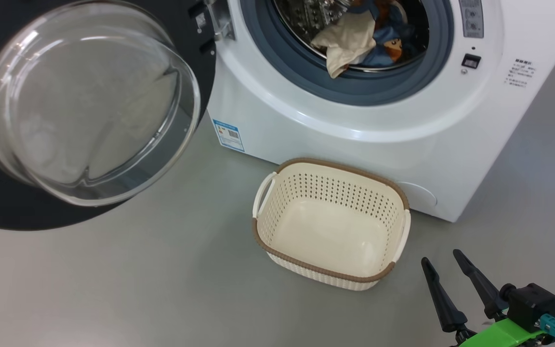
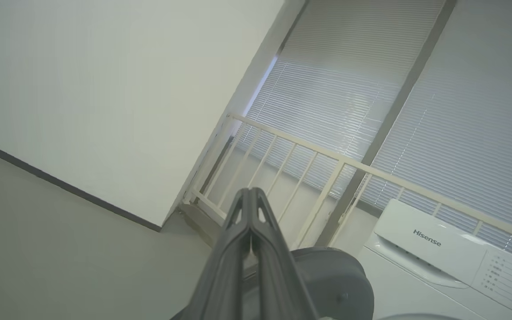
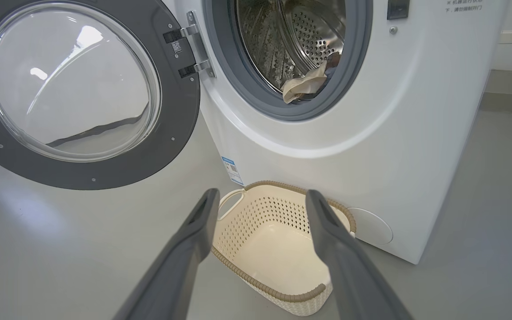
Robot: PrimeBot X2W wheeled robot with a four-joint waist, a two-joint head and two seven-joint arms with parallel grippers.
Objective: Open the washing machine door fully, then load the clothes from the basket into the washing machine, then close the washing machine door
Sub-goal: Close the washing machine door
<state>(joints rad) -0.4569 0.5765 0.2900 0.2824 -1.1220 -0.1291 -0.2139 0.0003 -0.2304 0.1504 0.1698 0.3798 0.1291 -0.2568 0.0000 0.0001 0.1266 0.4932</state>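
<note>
The white washing machine [image 1: 354, 125] [image 3: 416, 133] [image 2: 420, 271] stands with its black-rimmed glass door [image 1: 89, 111] [image 3: 74, 84] swung wide to the left. The clothes lie in the drum mouth: a cream garment [image 1: 347, 43] [image 3: 302, 84] drapes over the gasket, and a blue one with orange [image 1: 388, 41] sits behind it. The cream basket [image 1: 330, 226] [image 3: 278, 249] sits on the floor in front, with nothing in it. My right gripper [image 1: 443, 262] [image 3: 260, 200] hovers open near the basket's right side. My left gripper [image 2: 250, 192] is shut on nothing, pointing past the door's edge [image 2: 327, 275] at a wall and window.
Grey floor [image 1: 138, 289] spreads to the left of and in front of the basket. In the left wrist view, a cream railing [image 2: 327, 178] and window blinds [image 2: 371, 80] stand behind the machine, with a pale wall [image 2: 105, 89] to the left.
</note>
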